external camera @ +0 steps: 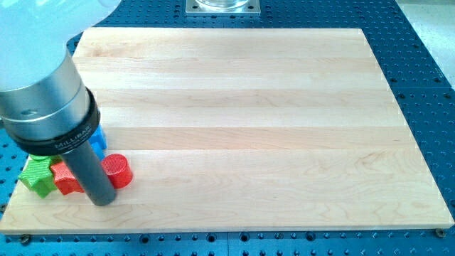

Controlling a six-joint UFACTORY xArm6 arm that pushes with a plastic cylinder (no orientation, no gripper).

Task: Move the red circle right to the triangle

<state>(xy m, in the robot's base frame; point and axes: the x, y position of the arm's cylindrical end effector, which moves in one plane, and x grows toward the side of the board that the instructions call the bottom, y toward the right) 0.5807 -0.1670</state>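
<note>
Bottom-left corner of the worktop [234, 107]: my tip [101, 201] sits just left of the red circle [117, 171], touching its side. No hand here, only a rod. No triangle shows clearly; next comes a rightward push, I reckon.

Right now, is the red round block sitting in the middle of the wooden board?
No, the red circle sits near the board's bottom-left corner, beside my tip.
</note>
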